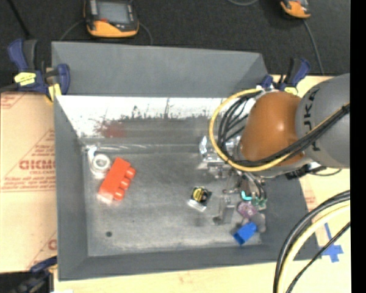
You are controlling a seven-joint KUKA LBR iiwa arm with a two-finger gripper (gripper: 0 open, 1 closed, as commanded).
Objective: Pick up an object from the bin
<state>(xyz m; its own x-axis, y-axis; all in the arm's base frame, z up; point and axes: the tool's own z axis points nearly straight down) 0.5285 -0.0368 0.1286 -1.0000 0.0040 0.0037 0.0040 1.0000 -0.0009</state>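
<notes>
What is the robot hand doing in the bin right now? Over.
Gripper down at bin's right end. Beside it: small black-and-yellow piece, purple piece, blue block. Orange block and white ring far left, out of the way. Over.

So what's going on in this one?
The arm reaches into the bin from the right. Its gripper is low at the lower right, beside a small purple thing and just above a blue block. A black-and-yellow piece lies to its left. An orange brick and white ring lie far left.
</notes>
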